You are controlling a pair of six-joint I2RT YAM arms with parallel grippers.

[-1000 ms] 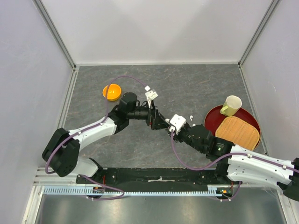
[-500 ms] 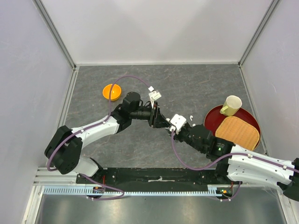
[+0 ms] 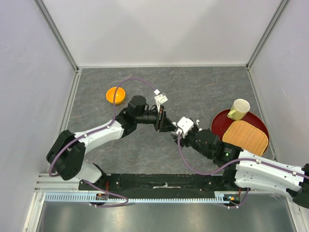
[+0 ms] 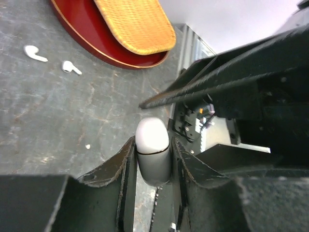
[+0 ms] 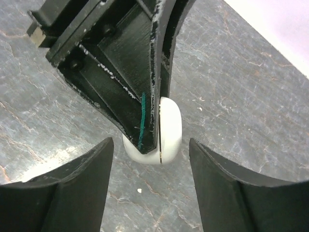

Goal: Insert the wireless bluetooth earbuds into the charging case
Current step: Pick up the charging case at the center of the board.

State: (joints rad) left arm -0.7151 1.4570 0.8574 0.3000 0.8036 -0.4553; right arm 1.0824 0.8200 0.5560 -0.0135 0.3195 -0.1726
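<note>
At the left of the top view an orange bowl [image 3: 115,94] sits on the grey surface [image 3: 203,87], apart from the work. Mid-frame the two arms meet nose to nose.

The left fingers [image 4: 126,162] are clamped on the case [image 4: 152,147], one on each flat side, with its rounded end poking out between them. It is held well above the surface. The right fingers [image 5: 91,179] stand apart, straddling the case with a clear gap on both sides and gripping nothing.

Right of that, two earbuds [image 4: 35,53] lie loose on the surface near the rim of a red tray [image 3: 217,121] that holds a woven mat [image 3: 245,136] and a pale cup [image 3: 239,108].

Progress, as I judge it: barely begun. The case is secured, but no earbud is in it, and a thin seam runs round it, which suggests the lid is closed. What is left is opening the lid, fetching each earbud and seating it.

The case is a small glossy white pebble — smooth, rounded, with no obvious edge to catch. The earbuds are tiny, white and glossy too, each with a short stem, lying flat and just apart from one another.
</note>
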